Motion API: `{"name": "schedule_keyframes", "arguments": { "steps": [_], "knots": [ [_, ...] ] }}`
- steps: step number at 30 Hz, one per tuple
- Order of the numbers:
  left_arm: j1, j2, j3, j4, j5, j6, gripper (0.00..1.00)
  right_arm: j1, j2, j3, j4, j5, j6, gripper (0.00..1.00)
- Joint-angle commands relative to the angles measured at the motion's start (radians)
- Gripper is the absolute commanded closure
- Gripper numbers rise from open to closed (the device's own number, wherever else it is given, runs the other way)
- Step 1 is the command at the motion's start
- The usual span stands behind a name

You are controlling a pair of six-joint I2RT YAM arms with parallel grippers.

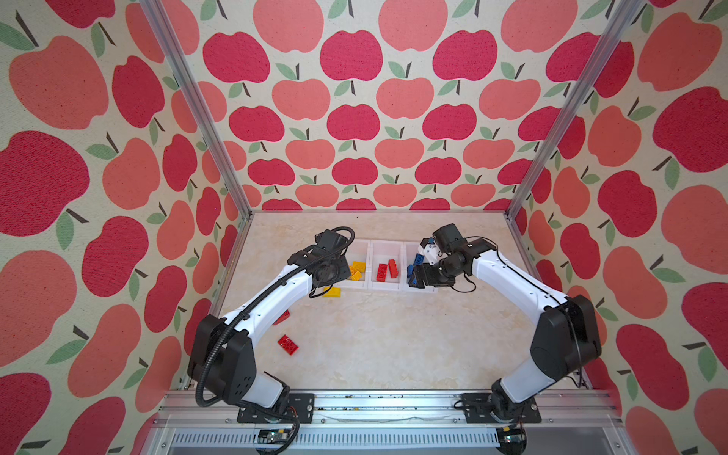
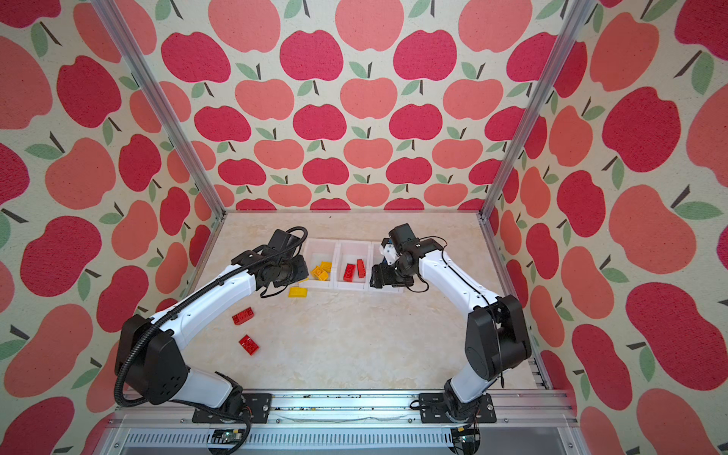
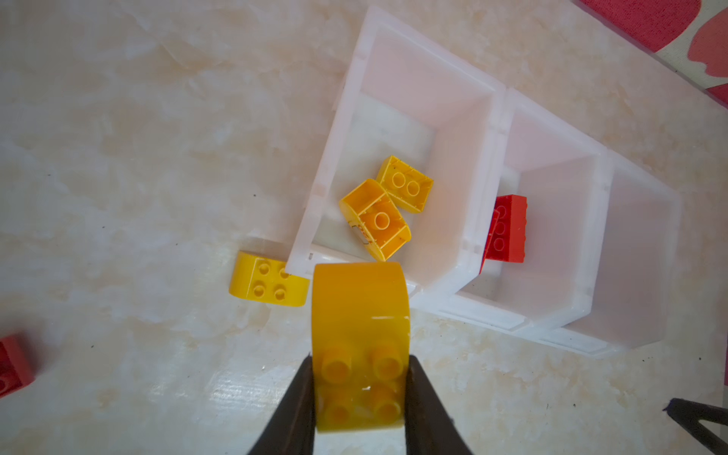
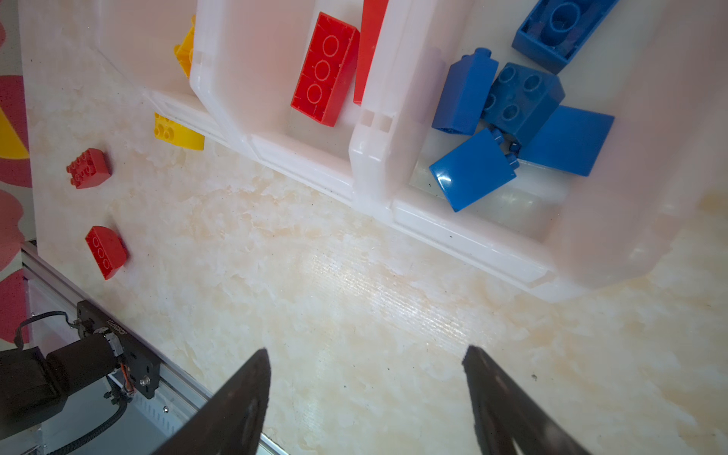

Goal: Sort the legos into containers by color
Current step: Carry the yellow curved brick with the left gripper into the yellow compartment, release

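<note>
Clamped on a rounded yellow plastic brick, the left hand hangs at the white plastic bin of yellow bricks (right hand spread, empty), probably needing to clear its wall, then release.

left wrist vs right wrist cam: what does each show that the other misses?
Left wrist only: the left gripper shut on a rounded yellow brick. Right wrist only: blue bricks in the end bin, past the open, empty right gripper. Both: the loose yellow brick on the table and red bricks in the middle bin.
</note>
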Motion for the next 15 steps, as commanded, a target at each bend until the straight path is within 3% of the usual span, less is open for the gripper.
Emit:
{"name": "schedule_keyframes", "arguments": {
  "steps": [1, 15],
  "knots": [
    [0.019, 0.081, 0.091, 0.054, 0.062, 0.090, 0.83, 0.003, -0.043, -0.023, 0.012, -0.020, 0.026, 0.18],
    [0.068, 0.407, 0.330, 0.127, 0.135, 0.152, 0.83, 0.003, -0.078, -0.047, 0.017, -0.009, 0.047, 0.15]
  ]
}}
